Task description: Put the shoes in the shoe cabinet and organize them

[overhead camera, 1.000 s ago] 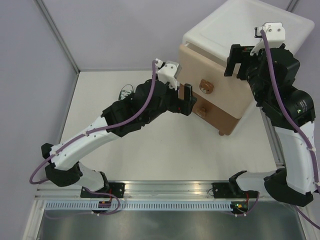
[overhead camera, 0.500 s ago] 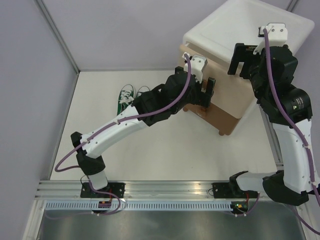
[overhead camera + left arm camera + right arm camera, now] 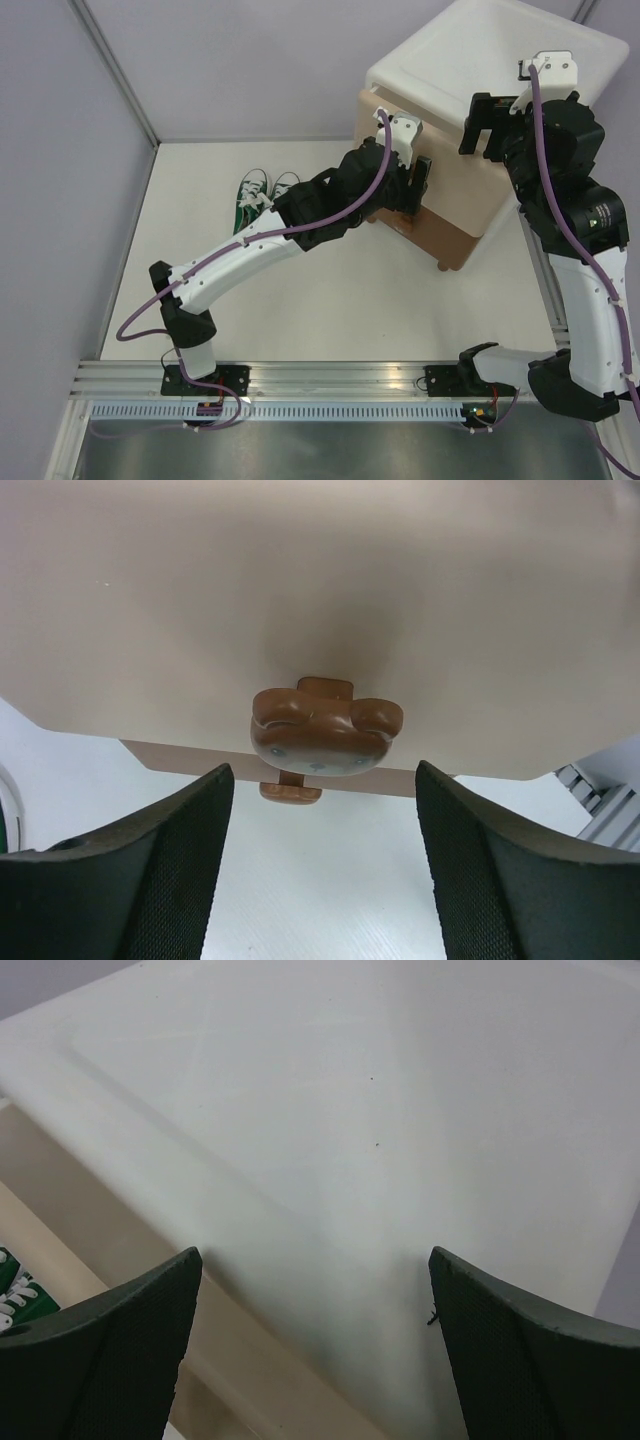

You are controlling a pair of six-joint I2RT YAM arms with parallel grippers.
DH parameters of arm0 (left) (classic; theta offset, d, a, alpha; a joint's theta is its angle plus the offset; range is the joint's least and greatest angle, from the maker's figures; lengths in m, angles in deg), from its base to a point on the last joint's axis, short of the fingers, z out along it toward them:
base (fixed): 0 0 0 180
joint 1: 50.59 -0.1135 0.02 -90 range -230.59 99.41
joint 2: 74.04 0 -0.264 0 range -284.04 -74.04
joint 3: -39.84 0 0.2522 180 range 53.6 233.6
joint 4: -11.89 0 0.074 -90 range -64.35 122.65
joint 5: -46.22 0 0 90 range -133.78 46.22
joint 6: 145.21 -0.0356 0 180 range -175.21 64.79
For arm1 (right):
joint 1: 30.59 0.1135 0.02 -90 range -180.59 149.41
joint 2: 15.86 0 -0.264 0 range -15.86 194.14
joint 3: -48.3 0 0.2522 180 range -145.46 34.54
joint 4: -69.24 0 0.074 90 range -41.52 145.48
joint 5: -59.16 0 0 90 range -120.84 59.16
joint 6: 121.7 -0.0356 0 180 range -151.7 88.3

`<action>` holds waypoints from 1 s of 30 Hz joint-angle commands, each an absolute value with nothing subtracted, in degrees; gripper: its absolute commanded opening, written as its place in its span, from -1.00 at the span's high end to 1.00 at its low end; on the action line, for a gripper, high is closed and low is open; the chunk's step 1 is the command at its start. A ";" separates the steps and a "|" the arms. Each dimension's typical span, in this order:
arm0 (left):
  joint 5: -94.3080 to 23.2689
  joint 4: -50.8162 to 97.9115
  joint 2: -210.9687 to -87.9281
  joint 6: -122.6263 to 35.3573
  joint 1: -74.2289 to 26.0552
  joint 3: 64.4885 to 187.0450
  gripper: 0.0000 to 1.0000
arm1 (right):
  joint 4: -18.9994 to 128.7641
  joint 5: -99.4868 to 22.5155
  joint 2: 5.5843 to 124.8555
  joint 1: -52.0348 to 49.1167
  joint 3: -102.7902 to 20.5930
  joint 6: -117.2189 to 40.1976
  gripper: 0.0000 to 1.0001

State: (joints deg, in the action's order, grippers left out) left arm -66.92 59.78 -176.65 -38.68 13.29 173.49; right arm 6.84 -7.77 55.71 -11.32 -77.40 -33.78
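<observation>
White rounded shoe cabinet [image 3: 480, 60]; brown bear knob [image 3: 325, 730] (glossy) sits between spread left jaws; right jaws likewise spread.

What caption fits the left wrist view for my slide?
Open left gripper framing the bear knob on the beige drawer.

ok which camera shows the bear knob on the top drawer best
The left wrist view: the bear knob sits centred and close, just ahead of the open fingers. From the top view the left gripper hides it. The right wrist view shows the cabinet's white top, no knob.
</observation>
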 commanded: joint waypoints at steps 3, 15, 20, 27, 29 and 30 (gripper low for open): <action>-66.10 58.00 -177.14 -39.83 13.66 174.71 -0.29 | -0.77 -5.19 55.77 -12.22 -73.57 -33.37 -0.96; -68.12 57.47 -178.54 -40.89 13.66 176.12 -0.62 | -0.51 -4.92 56.03 -12.31 -71.81 -33.28 -0.96; -69.18 56.51 -179.25 -41.06 13.66 175.94 -0.65 | -0.33 -5.71 55.77 -12.31 -71.81 -33.37 -0.96; -71.99 48.87 -179.16 -43.87 13.66 172.78 -0.56 | -0.24 -6.41 55.51 -12.31 -71.38 -33.63 -0.96; -72.26 46.58 -178.98 -44.75 13.66 171.46 -0.51 | -0.24 -6.32 55.42 -12.39 -71.20 -33.54 -0.96; -72.26 45.96 -178.90 -44.93 13.66 171.11 -0.50 | -0.24 -6.32 55.42 -12.39 -71.02 -33.45 -0.96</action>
State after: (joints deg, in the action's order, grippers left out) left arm -70.44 52.48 -179.25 -41.56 13.29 172.34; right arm 10.20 -8.02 54.05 -11.34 -73.80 -32.32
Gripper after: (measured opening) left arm 0.758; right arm 0.979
